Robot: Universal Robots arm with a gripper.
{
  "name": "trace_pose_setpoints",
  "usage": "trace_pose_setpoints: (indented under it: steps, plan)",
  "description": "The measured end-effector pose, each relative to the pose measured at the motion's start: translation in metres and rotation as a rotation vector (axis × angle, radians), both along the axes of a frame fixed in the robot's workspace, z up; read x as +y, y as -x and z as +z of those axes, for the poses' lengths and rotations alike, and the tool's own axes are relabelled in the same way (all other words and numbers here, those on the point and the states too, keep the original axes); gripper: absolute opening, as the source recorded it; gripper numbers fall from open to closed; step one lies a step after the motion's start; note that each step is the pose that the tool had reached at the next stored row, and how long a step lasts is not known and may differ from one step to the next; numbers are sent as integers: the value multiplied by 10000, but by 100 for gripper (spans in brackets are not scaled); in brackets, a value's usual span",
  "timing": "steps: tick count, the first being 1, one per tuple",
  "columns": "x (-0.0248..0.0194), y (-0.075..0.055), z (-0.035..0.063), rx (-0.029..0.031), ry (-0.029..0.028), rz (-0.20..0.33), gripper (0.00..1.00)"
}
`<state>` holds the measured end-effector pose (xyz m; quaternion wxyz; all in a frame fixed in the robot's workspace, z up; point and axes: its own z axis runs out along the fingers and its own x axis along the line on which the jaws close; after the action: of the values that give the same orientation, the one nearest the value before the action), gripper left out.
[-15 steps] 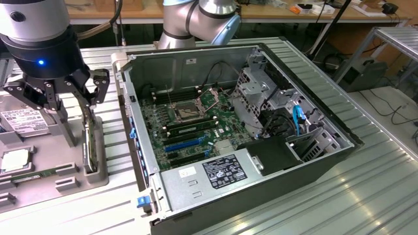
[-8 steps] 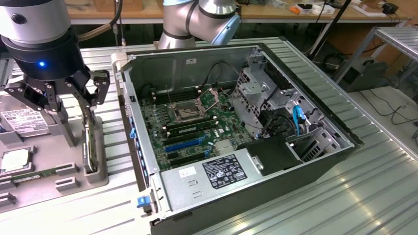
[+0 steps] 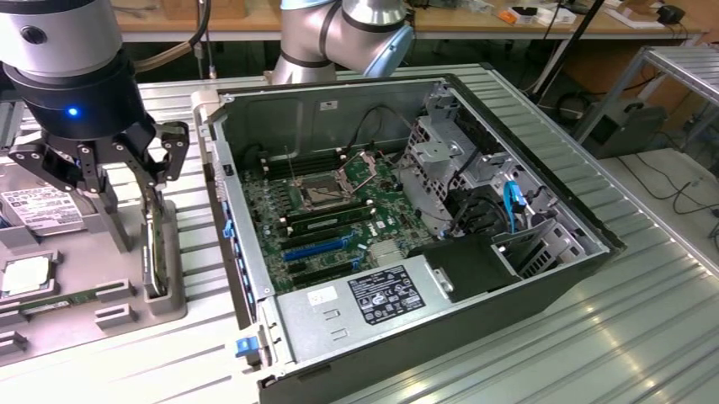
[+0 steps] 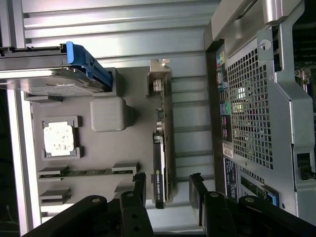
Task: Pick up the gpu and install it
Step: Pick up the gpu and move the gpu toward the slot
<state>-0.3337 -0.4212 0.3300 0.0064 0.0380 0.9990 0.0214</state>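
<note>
Hovering over the grey fixture tray (image 3: 67,324) (image 4: 133,98) at the exterior view's left, the tool (image 3: 126,194) (image 4: 168,190) has its jaws spread wide and grips nothing. The gpu (image 3: 161,252) (image 4: 160,163) stands on its long edge in a slot of that tray, on the side nearest the open computer case (image 3: 528,295) (image 4: 252,98). In the wrist view the two black fingers (image 4: 139,190) sit on either side of the card's near end, with a gap showing on each side. A hard drive (image 3: 39,210) (image 4: 54,84), a processor chip (image 3: 25,276) (image 4: 59,138) and a memory stick (image 3: 56,299) (image 4: 89,173) also rest in the tray. The case lies on its side on the ribbed metal counter (image 3: 629,337) (image 4: 123,24), its motherboard (image 3: 326,219) exposed.
</note>
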Motion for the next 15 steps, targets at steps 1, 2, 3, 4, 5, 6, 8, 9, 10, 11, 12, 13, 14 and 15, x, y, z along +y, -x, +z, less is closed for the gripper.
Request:
trace_pose_setpoints:
  steps: [1, 2, 3, 4, 5, 6, 8, 9, 10, 11, 12, 13, 14, 15]
  plan:
    - [0, 0, 0, -1, 0, 0, 48]
    - [0, 0, 0, -1, 0, 0, 48]
    - [0, 0, 0, -1, 0, 0, 48]
    - [0, 0, 0, -1, 0, 0, 48]
    - [0, 0, -1, -2, 0, 0, 48]
    - [0, 0, -1, -1, 0, 0, 48]
    - [0, 0, -1, -1, -1, 0, 48]
    - [0, 0, -1, -1, 0, 0, 48]
    - [0, 0, -1, -1, 0, 0, 48]
    - [0, 0, -7, -4, -2, 0, 48]
    - [0, 0, -14, -4, -2, 0, 48]
    - [0, 0, -26, -2, -1, 0, 48]
    - [0, 0, -44, -2, -1, 0, 48]
    - [0, 0, -53, -2, -1, 0, 48]
